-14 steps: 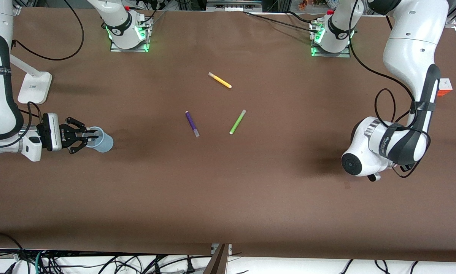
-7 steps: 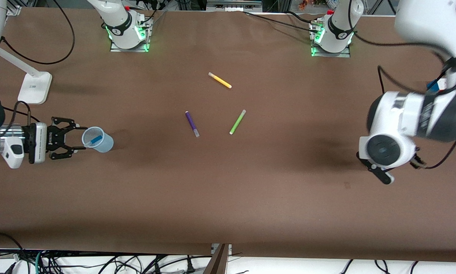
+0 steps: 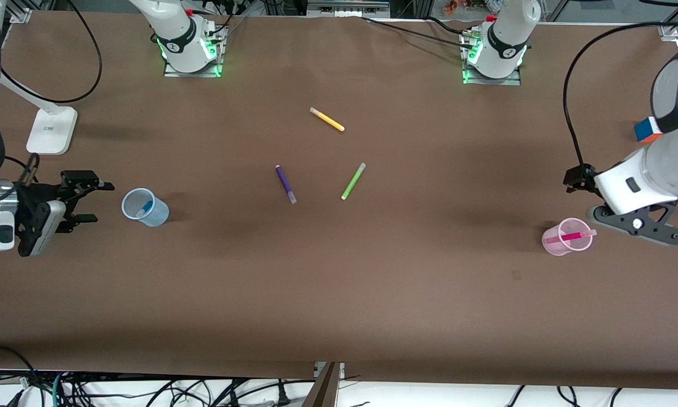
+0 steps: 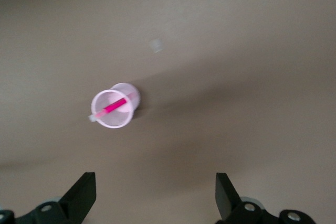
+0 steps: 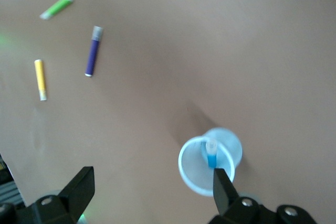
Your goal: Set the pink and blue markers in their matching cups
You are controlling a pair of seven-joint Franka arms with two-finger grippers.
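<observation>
As both markers now stand in cups of their own colour, the task looks finished. Nearest the front camera, at the left arm's end of the table, the pink marker leans inside the pink cup, its pale cap poking over the rim. The left gripper hangs high above the table, its fingers spread wide and empty; from the front it is mostly hidden by its own wrist. At the right arm's end, the blue marker rests in the blue cup. The right gripper is well above it, fingers apart, holding nothing. Farther from the camera, mid-table, lie a purple pen, a green pen and, farthest, a yellow pen. A multicoloured cube is partly cut off by the left arm.
</observation>
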